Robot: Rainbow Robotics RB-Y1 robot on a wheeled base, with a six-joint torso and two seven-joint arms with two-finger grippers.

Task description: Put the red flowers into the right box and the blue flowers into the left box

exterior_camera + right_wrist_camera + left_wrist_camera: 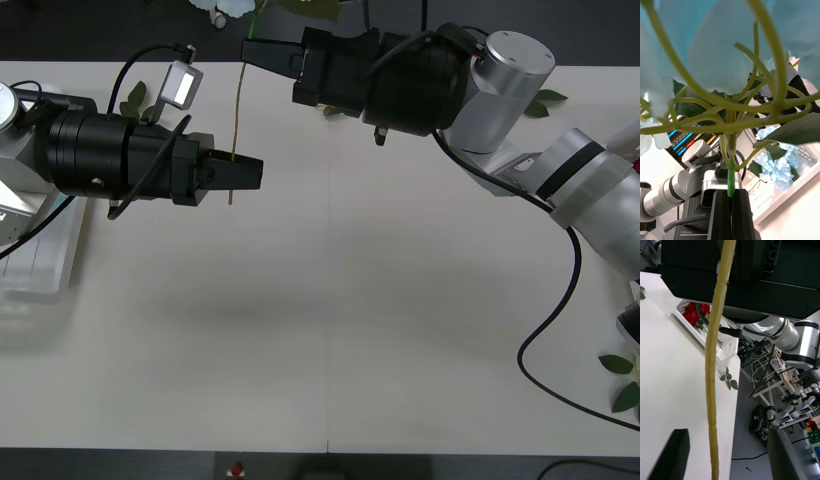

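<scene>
Near the table's far edge, the right gripper pinches a pale-blue fabric hydrangea's thin yellow-green stem; the left gripper's spread fingers straddle it, and an early release could drop it.

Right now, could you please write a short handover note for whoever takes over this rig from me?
Right gripper: shut on the stem of a blue flower, held near the table's far edge.
Left gripper: open, its fingers either side of the stem's lower end, not closed on it.
Left box: holds at least one blue cluster.
Right box: holds red flowers.
Loose leaf sprigs lie on the table.
Left to do: the held blue flower likely passes to the left gripper, then into the left box.
</scene>
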